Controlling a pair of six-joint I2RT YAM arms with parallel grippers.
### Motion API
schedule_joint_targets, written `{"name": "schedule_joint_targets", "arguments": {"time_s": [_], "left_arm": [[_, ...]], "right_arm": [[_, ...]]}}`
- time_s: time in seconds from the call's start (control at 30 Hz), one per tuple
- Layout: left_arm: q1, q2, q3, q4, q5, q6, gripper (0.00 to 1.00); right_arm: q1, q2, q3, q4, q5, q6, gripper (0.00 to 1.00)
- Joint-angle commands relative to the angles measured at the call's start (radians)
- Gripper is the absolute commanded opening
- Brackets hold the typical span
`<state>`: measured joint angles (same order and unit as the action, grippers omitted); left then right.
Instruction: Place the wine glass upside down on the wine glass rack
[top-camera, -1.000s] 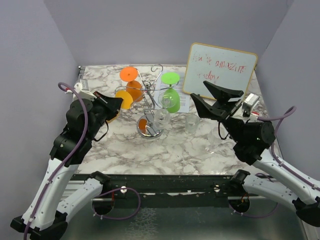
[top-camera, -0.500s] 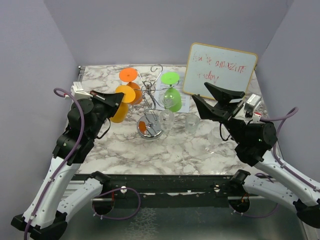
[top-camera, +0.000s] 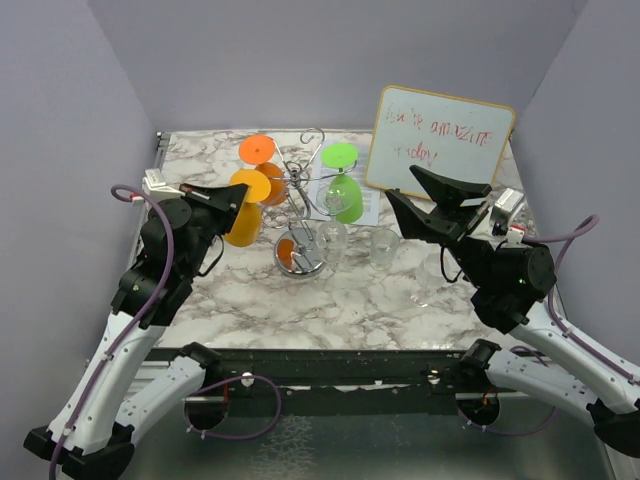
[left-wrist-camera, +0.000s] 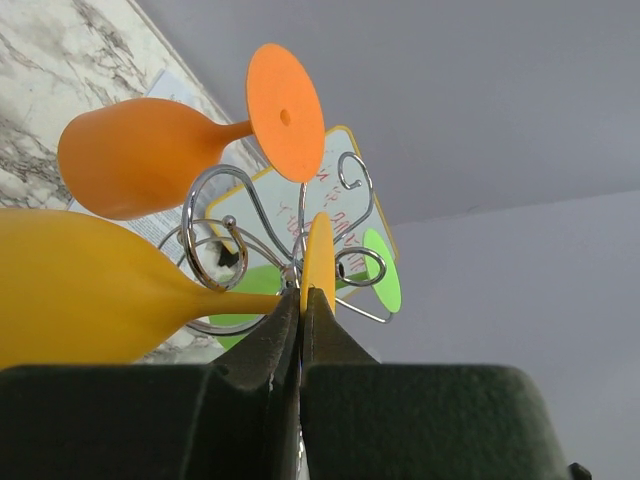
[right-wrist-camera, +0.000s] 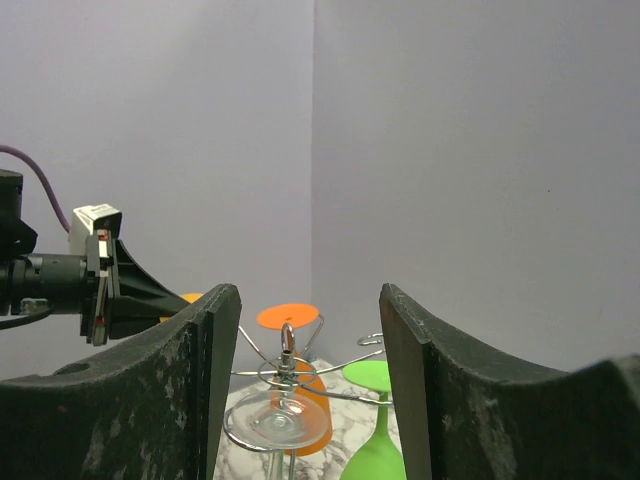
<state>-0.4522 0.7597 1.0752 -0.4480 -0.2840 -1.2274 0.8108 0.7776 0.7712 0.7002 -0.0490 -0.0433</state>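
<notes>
Left pincer (left-wrist-camera: 301, 300) pinches the yellow wine glass (left-wrist-camera: 90, 290) at its foot, beside the wine glass rack (top-camera: 308, 262) loops above the marble surface (top-camera: 350, 295); right pincer (right-wrist-camera: 308, 300) hangs spread, apart.

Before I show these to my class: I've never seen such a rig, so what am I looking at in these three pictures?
These are two robot arms bolted to the near edge of a marble table. One picture looks down from above and behind them. The other two come from a camera on each wrist, so the dark shapes at the bottom are that arm's own fingers.

On the table stands a chrome wine glass rack, with an orange glass and a green glass hanging upside down. Beside it are one clear glass and another clear glass, and a whiteboard leans behind.

The left gripper is shut on a yellow wine glass where stem meets foot, close to the rack. The right gripper is open and holds nothing.
</notes>
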Motion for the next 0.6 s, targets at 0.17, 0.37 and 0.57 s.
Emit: {"name": "schedule_joint_targets", "arguments": {"time_s": [0.17, 0.37, 0.57], "left_arm": [[-0.001, 0.035, -0.026, 0.110, 0.037, -0.047, 0.00], [-0.001, 0.030, -0.072, 0.203, -0.031, 0.033, 0.00], [0.000, 0.042, -0.085, 0.241, -0.075, 0.114, 0.00]], "right_arm": [[0.007, -0.011, -0.009, -0.024, 0.026, 0.013, 0.62], [0.007, -0.011, -0.006, -0.025, 0.025, 0.018, 0.62], [0.007, -0.011, 0.006, -0.047, 0.014, 0.023, 0.62]]}}
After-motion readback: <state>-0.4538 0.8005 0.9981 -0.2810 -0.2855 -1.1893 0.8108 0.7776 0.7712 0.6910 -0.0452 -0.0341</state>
